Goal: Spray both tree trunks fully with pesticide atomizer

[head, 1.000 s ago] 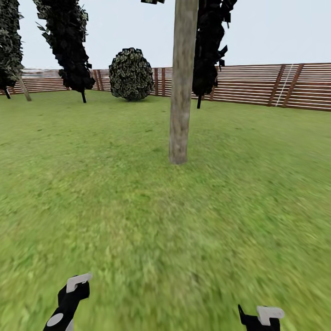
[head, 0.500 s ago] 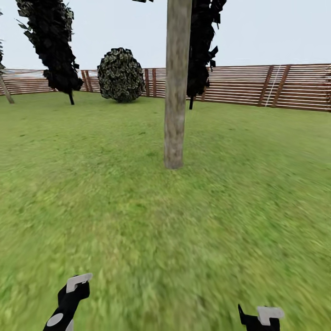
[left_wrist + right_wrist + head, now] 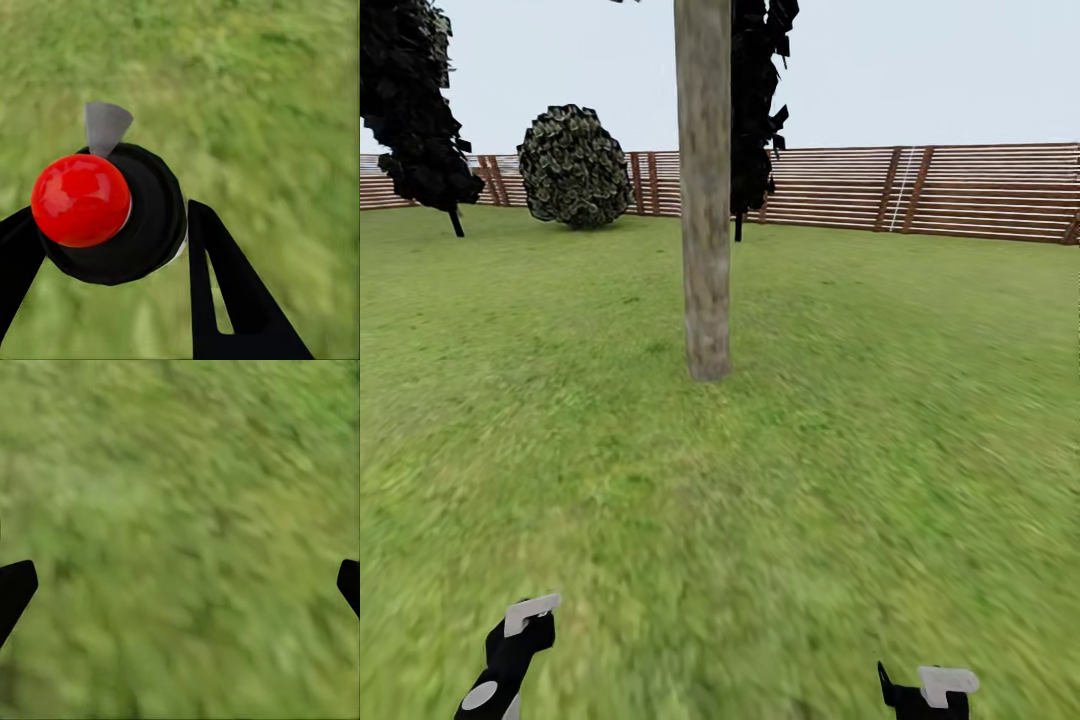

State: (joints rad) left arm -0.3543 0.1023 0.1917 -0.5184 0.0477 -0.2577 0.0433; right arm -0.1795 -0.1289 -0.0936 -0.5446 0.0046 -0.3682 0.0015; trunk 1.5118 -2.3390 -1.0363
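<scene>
Camera shifted; tree trunk (image 3: 705, 190) nearer. Left jaws seemingly grip red-topped atomizer (image 3: 101, 206); right jaws spread over grass (image 3: 180, 532).

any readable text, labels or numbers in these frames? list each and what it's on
None: no text, label, brand or number reads in any view.
Atomizer in the left claw: plain red ball and black body, no print.
Tree trunk: bare bark.
Fence: plain slats.

tree trunk (image 3: 705, 200) stands mid-lawn (image 3: 760, 480), fence (image 3: 960, 190) behind it.
</scene>
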